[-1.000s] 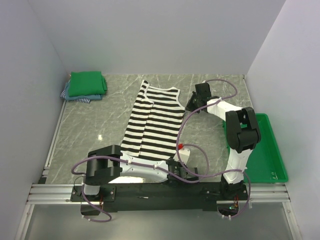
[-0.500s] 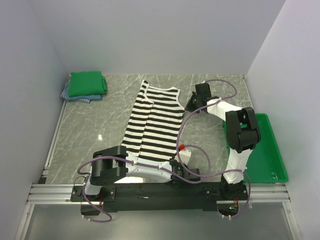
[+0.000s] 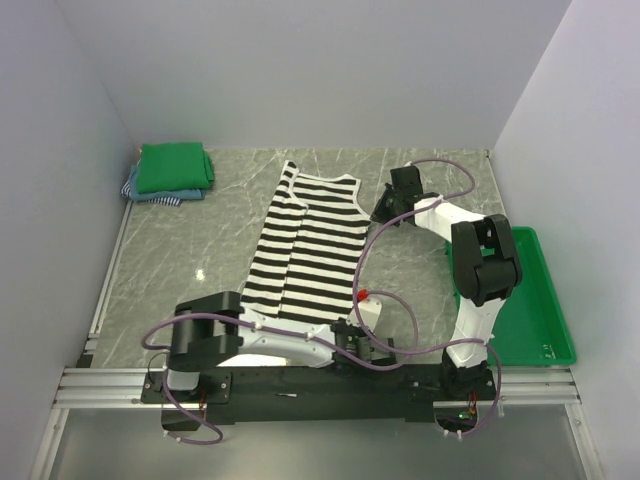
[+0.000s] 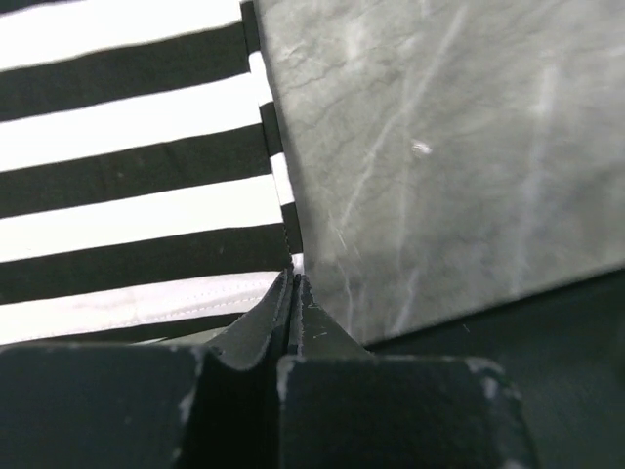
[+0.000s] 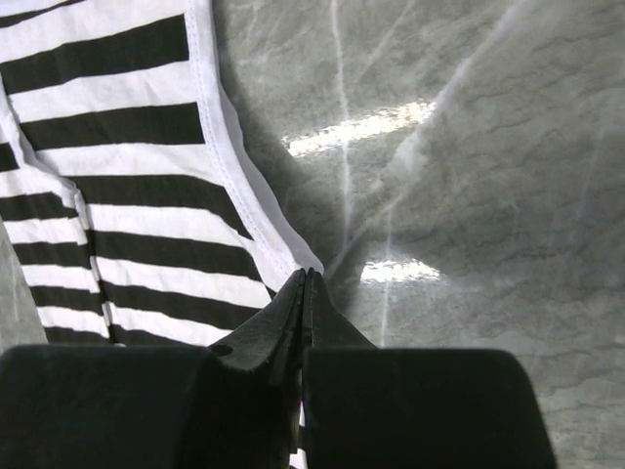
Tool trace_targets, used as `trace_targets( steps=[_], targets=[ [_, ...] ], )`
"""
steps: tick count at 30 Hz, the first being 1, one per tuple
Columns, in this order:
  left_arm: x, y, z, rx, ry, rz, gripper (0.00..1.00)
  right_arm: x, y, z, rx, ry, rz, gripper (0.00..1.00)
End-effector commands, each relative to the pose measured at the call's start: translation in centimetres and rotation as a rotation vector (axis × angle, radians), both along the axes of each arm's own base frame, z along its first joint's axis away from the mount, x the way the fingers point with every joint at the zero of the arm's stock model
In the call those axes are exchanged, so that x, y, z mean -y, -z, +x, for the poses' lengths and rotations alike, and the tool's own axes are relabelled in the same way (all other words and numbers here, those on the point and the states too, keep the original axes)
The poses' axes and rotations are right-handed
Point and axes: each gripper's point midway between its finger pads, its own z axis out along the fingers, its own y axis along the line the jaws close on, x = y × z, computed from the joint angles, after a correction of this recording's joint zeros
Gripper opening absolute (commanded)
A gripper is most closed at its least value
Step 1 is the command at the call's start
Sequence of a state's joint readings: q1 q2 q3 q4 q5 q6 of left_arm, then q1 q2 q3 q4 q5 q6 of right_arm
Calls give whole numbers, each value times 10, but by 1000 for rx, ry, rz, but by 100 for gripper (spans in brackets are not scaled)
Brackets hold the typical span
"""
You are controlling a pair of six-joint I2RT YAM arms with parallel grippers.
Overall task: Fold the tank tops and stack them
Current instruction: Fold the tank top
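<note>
Step in hand: the lengthwise side fold of the striped tank top point(image 3: 305, 245), which lies flat mid-table point(image 3: 200, 240) with its neck toward the far wall. The left gripper point(image 4: 295, 283) sits low at the near right hem corner, jaws pressed together. The corner seems caught between them, though the tips hide the actual pinch. The right gripper point(image 5: 305, 283) is at the far right edge by the armhole, jaws together on the white binding. So both right-side corners are gripped and no lift shows yet, with the cloth flat on the marble. The next move calls for both arms to rise together, keeping the right edge taut between them, then carry it left across the body and lay it down square with no stripe skew before letting go. After that comes a hem-to-neck fold, then transfer to the stack in the far left corner, where a folded green top point(image 3: 175, 167) sits on blue ones point(image 3: 160, 195). The green tray point(image 3: 545, 320) at right is not involved.
</note>
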State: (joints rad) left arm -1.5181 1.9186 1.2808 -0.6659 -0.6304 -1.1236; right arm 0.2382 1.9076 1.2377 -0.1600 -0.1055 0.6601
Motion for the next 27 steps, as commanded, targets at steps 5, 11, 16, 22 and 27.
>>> trace_targets(
  steps=[5,11,16,22,27],
  targets=[
    [21,-66,-5,14,45,-298,1,25,-37,3,66,50,-49,0],
    [-3,-65,-1,9,-31,-348,1,19,-43,2,70,35,-44,0],
    [-30,-64,5,-4,-135,-397,1,-4,-50,9,75,1,-60,0],
    [-79,-51,12,-1,-279,-371,1,-35,-54,24,71,-27,-62,0],
    [-116,-38,12,-6,-358,-310,0,-73,-53,39,70,-66,-67,0]
  ],
)
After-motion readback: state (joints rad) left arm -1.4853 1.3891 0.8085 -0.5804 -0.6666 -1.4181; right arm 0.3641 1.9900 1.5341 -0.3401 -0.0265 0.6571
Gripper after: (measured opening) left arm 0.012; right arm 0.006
